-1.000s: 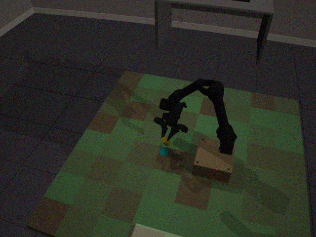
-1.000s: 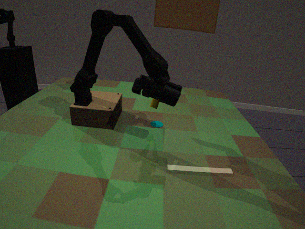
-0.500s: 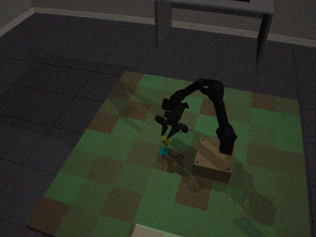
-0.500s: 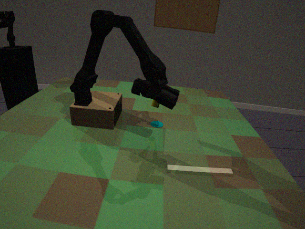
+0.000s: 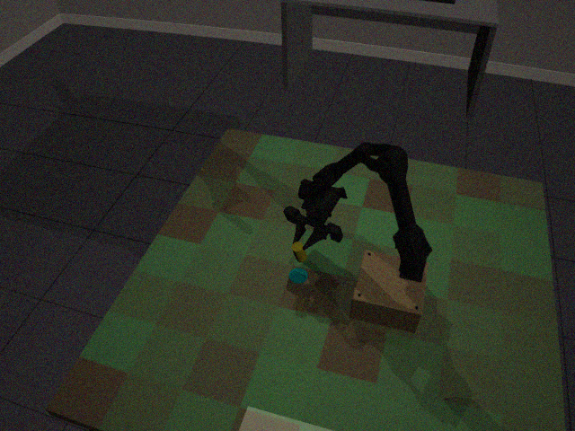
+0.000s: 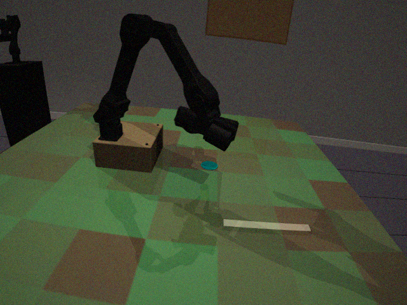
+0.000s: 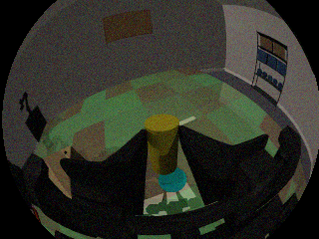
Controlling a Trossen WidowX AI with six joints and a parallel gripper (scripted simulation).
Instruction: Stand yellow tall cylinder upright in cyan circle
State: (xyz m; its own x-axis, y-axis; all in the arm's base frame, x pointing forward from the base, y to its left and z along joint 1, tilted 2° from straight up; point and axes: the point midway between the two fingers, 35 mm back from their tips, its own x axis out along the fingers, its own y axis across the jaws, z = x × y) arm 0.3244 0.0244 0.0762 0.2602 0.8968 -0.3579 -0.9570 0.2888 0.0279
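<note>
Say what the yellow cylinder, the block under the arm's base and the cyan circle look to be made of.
Yellow cylinder: smooth, matte, uniform colour with no grain, possibly plastic or painted; the look leaves it open. Block under the arm's base: tan with dark corner dots like screws, probably wood or board, matte. Cyan circle: thin flat disc, even colour, no gloss; material unclear.

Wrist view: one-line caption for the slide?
Fingers grip the yellow cylinder above the cyan circle.
</note>
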